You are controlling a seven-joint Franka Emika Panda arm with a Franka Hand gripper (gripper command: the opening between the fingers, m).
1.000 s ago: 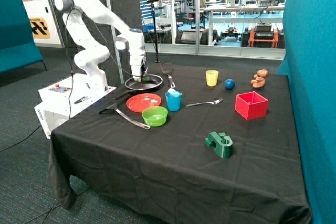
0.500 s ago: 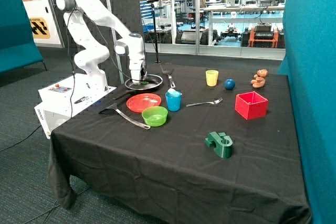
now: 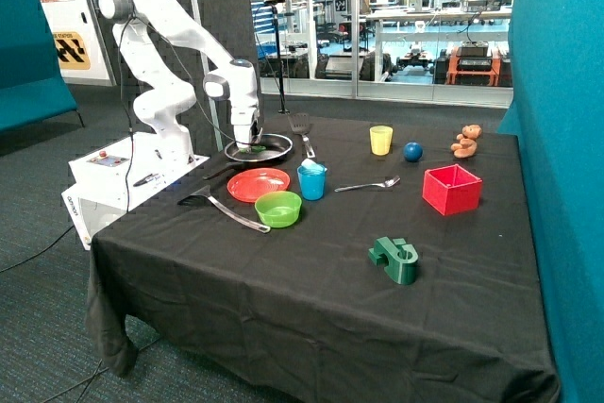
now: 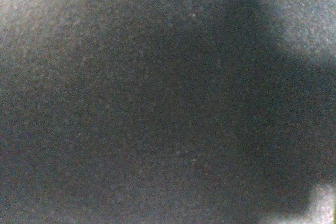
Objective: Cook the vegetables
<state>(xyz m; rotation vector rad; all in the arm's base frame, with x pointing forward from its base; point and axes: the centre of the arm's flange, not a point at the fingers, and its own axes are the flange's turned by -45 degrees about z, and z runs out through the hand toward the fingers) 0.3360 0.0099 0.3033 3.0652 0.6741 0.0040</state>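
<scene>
A black frying pan (image 3: 276, 148) stands at the far side of the table, near the robot's base. My gripper (image 3: 247, 144) reaches down into the pan. A small bright green piece (image 3: 257, 149) lies in the pan right at the gripper; whether it is held cannot be told. A pale whitish piece (image 3: 310, 166) shows at the top of the blue cup (image 3: 311, 183) beside the pan. The wrist view shows only a dark grainy surface (image 4: 157, 108) very close up, with no gripper part or vegetable to make out.
A red plate (image 3: 258, 184), a lime green bowl (image 3: 278, 209) and a black spatula (image 3: 223, 208) lie in front of the pan. Another spatula (image 3: 302, 126), a fork (image 3: 368, 184), yellow cup (image 3: 380, 140), blue ball (image 3: 412, 151), red box (image 3: 451, 189) and dark green block (image 3: 394, 260) stand further off.
The gripper has dropped lower into the pan and shifted slightly toward the robot's base. The green piece now sits right at the gripper.
</scene>
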